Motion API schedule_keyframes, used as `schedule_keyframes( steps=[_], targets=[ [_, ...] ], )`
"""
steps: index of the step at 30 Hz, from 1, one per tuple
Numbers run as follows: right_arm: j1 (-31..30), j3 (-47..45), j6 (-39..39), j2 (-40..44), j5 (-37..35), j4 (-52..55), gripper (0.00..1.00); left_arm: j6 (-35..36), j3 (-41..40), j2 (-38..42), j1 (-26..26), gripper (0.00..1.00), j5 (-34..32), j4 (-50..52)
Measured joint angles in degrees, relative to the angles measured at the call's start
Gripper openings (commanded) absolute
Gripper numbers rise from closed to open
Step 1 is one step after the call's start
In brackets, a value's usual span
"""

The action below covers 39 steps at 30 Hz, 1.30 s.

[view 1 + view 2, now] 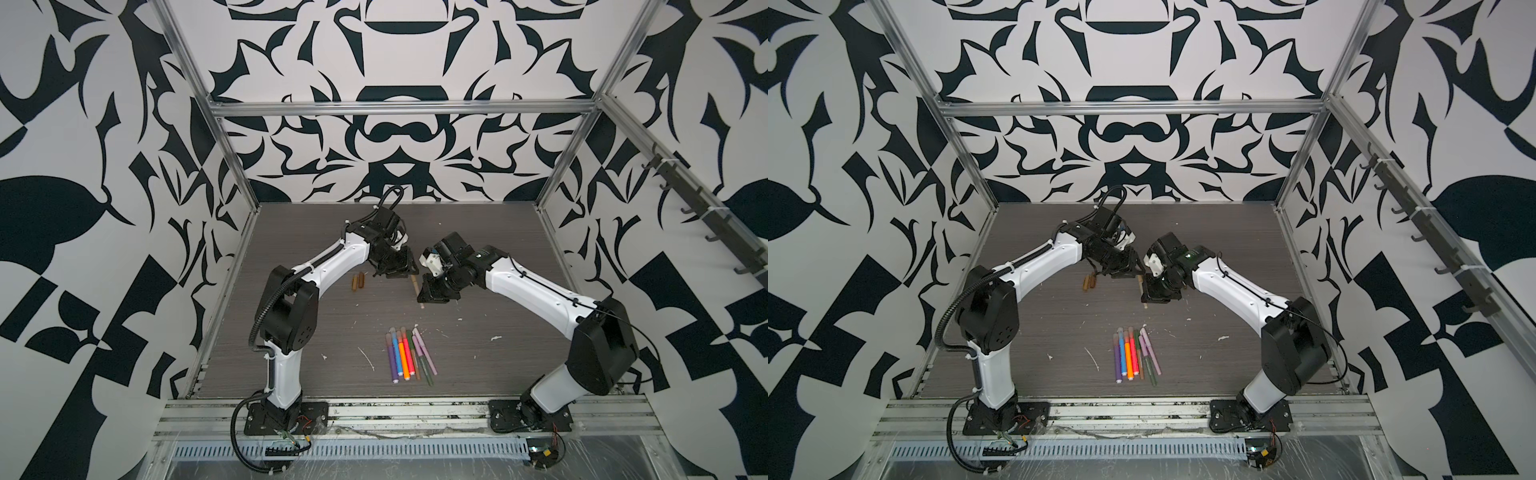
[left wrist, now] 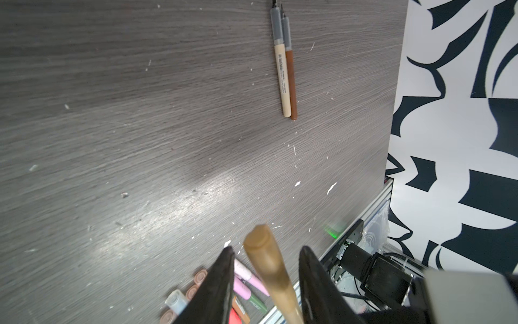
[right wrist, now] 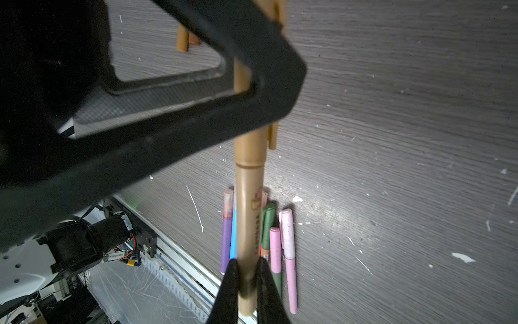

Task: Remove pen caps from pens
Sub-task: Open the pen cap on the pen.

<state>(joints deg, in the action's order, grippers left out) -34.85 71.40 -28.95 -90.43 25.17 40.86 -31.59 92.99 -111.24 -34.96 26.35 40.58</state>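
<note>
step in hand: uncapping the golden-tan pen (image 3: 249, 210), which is held between the two arms over the far middle of the desk (image 1: 465, 374).
right fingers (image 3: 229, 291): clamped together on the barrel of that pen, at the end away from its cap.
left fingers (image 2: 218, 286): apart, one on each side of the capped end, with a gap showing on both sides in the left wrist view; by the look of it, no grip yet.
cap (image 3: 251, 148): on the pen, with its seam to the barrel closed; its clip shows beside the left fingers.
loose caps (image 1: 360, 282): two brown stubs lying side by side on the desk, near the left fingers on their left.
uncapped pens (image 2: 287, 73): one tan and one brown, touching along their length, grey tips bare; seen only in the left wrist view.
capped pens (image 1: 409, 353): a bundle at near centre, well apart from the work.
next move (judgement): the left fingers should close on the cap alone, then the arms should pull apart along the pen's axis; a skewed pull could let the pen slip.
</note>
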Motion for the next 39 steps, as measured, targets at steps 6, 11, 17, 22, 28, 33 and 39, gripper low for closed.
schedule_keyframes(
  steps=[6,11,17,22,28,33,39],
  targets=[
    [0.0,0.0,-0.9,0.0,0.96,-1.64,0.0,-1.36,0.13,-0.76,0.15,0.27,0.09,0.26],
    [-0.02,-0.02,-1.68,-0.02,1.11,-1.97,0.0,-3.28,1.7,-1.38,0.22,0.13,1.55,0.13],
    [-0.09,-0.02,-2.29,-0.15,1.2,-2.75,0.26,-3.78,2.54,-1.4,0.17,0.0,2.08,-0.24],
    [-0.11,0.0,-2.84,-0.2,0.87,-4.42,0.3,-3.61,2.56,-1.88,0.55,0.0,2.14,-0.04],
    [-0.11,0.04,-4.48,-2.43,0.02,-7.13,0.3,-4.85,2.56,-2.32,1.64,0.0,3.45,-0.17],
    [-0.11,0.81,-5.51,-5.46,-0.13,-8.63,0.31,-6.36,2.56,-2.73,2.62,0.0,4.87,-1.03],
    [-0.17,2.84,-5.9,-7.15,0.07,-9.46,0.0,-7.72,2.51,-2.78,3.63,0.0,6.05,-2.27]
  ],
)
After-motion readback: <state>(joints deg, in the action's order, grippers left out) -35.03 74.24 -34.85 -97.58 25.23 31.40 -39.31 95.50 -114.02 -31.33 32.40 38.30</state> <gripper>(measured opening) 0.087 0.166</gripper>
